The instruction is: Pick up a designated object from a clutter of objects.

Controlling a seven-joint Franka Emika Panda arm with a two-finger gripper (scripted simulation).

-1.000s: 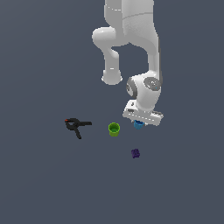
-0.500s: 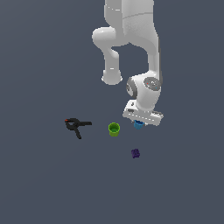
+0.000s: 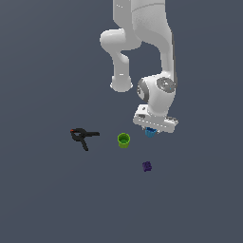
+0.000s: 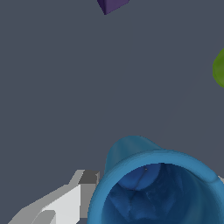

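One blue cup [image 3: 150,133] is being seen centre-right in the ext. view, upright, axis vertical, directly beneath the gripper [image 3: 153,129]. One finger [image 4: 65,201] is being shown against its rim; jaw state can't be told. Lime-green cup [image 3: 123,140] is sitting nearby.

The blue cup [image 3: 150,133] sits upright, mouth open, just beside the green cup [image 3: 123,140], with clamp [image 3: 83,136] and purple block [image 3: 147,166] farther off.
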